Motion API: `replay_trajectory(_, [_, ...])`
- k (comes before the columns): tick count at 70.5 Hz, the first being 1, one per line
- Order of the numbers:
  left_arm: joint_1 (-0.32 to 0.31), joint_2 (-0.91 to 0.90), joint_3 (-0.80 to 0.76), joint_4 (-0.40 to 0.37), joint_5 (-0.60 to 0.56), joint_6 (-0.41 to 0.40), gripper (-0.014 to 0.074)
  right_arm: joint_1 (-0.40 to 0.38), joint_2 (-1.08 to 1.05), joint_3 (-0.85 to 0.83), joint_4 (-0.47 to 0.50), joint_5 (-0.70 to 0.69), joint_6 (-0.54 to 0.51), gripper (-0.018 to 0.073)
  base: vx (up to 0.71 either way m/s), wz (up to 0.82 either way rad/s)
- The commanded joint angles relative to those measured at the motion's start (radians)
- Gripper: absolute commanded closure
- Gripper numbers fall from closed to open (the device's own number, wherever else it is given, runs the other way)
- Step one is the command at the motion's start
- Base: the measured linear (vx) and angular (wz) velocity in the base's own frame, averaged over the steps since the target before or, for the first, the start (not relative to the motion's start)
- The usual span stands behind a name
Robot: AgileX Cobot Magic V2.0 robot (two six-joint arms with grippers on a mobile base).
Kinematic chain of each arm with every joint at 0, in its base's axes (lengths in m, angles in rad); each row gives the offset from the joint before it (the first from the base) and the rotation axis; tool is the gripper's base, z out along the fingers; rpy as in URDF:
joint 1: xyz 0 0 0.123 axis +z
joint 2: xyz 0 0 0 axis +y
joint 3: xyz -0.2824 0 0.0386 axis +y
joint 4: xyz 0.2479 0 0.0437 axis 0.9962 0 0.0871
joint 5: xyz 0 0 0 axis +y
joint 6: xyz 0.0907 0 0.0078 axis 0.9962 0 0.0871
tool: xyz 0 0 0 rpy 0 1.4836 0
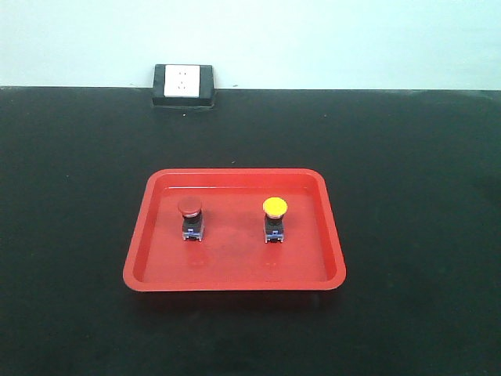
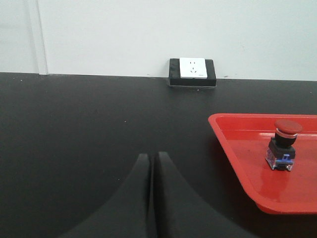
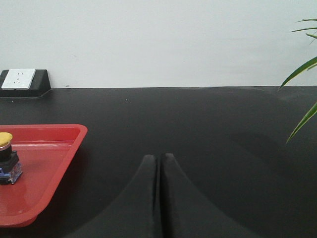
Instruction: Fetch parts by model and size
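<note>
Two push-button parts stand upright in a red tray (image 1: 235,278). The red-capped one (image 1: 190,218) is on the tray's left, the yellow-capped one (image 1: 274,218) on its right; each has a black body and blue base. In the left wrist view the red-capped part (image 2: 284,145) sits in the tray (image 2: 237,148), to the right of my left gripper (image 2: 153,156), which is shut and empty over the black table. In the right wrist view the yellow-capped part (image 3: 7,156) is at the left edge in the tray (image 3: 59,153); my right gripper (image 3: 159,157) is shut, empty, right of the tray.
A white wall socket in a black housing (image 1: 184,84) sits at the back edge of the black table (image 1: 407,196). Green plant leaves (image 3: 303,74) reach in at the far right of the right wrist view. Neither arm shows in the front view.
</note>
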Motion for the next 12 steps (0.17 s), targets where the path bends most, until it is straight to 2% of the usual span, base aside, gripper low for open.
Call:
replay_trajectory(1, [0.002, -0.006, -0.003, -0.009, -0.078, -0.008, 0.0603, -0.004, -0.018, 0.008, -0.007, -0.07, -0.009, 0.0561, 0.0, 0.0])
replay_trajectory(12, [0.002, -0.006, -0.003, -0.009, -0.078, -0.008, 0.0603, -0.004, -0.018, 0.008, -0.007, -0.07, -0.009, 0.0561, 0.0, 0.0])
